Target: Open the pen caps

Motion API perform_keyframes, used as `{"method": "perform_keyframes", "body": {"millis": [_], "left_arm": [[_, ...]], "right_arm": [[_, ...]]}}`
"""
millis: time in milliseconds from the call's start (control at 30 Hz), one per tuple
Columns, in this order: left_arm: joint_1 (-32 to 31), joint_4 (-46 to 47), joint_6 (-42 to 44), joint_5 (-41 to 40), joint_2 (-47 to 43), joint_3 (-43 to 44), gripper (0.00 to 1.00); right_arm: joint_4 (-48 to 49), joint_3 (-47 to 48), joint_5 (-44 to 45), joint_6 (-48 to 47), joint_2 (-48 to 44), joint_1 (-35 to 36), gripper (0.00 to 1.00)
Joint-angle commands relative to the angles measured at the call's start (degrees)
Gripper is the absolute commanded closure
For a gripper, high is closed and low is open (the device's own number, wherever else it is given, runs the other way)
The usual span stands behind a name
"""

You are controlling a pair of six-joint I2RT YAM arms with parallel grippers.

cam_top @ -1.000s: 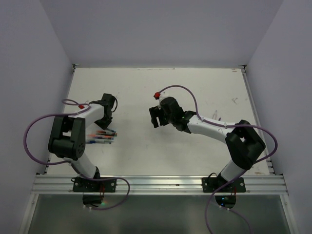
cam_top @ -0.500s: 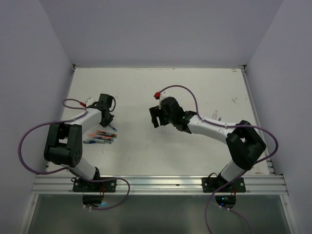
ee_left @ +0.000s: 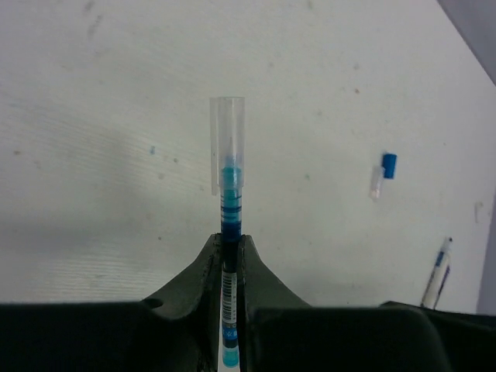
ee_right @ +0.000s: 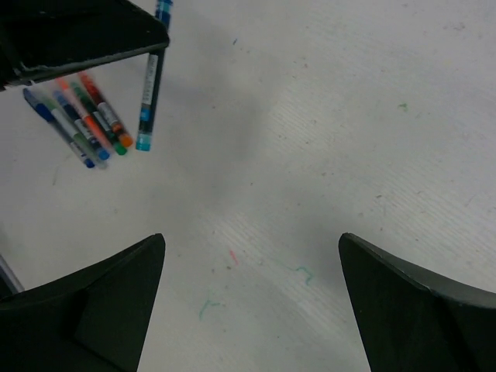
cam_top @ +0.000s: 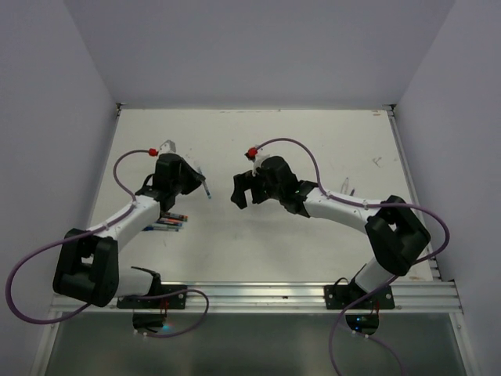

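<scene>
- Hard to make out, top view: the held pen point(cam_top: 203, 186) is a thin sliver at the left gripper point(cam_top: 194, 177); its cap cannot be told from the barrel there; whether the row of pens point(cam_top: 168, 222) is capped cannot be told.
- Cut off, left wrist view: the held pen's rear end runs between the fingers point(ee_left: 203, 267) and out at 6 o'clock.
- Cut off, right wrist view: the left gripper is only a dark slab in the 11 o'clock corner, with the held pen slanting below it.
- Task item, clear cap point(ee_left: 227, 143): seated on the held pen's tip at the middle of the left wrist view, pointing to 12 o'clock; teal shows through it.
- Task item, blue cap point(ee_left: 388, 165): loose on the table point(cam_top: 313, 141) at 3 o'clock, well apart from the held pen; a small pale piece point(ee_left: 376, 186) lies just beside it, its kind unclear.
- Other items: a stray pen point(ee_left: 439, 271) at 4 o'clock near the frame edge; the row of pens lies side by side, at 10 o'clock in the right wrist view; purple cables point(cam_top: 290, 142) loop over both arms.
- Left arm: reaches from its base at 7 o'clock toward the table's middle; jaws clenched on the held pen's barrel, just behind the clear cap.
- Right gripper point(cam_top: 237, 190): jaws spread wide, grasping nothing, only bare table between them; it faces the left gripper, near but apart.
- Right arm: stretches from 5 o'clock toward the middle.
</scene>
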Motion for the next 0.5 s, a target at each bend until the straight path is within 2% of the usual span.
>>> {"method": "perform_keyframes", "body": {"millis": [0,133,233,267,467], "left_arm": [[-2.5,13.6,3.0,9.6,-2.9,-2.2,1.0],[-6.1,17.2,2.6,11.8,-4.2,-3.2,1.0],[-7.1,19.1,1.0,12.0,-5.8,-4.7,1.0],[-7.5,19.2,0.4,12.1,-6.4,-4.9,1.0],[-7.8,19.6,-1.2,12.4,-8.4,-6.5,1.0]], "right_arm": [[9.0,-1.4,-8.2,5.2,-2.1,-0.1,0.01],[7.9,1.1,-10.5,6.8,0.6,-0.3,0.03],[13.1,-0.4,-12.4,9.8,1.0,-0.3,0.19],[14.4,-0.8,-12.4,10.6,1.1,-0.3,0.3],[19.8,-1.8,-11.8,13.5,2.8,-0.3,0.36]]}}
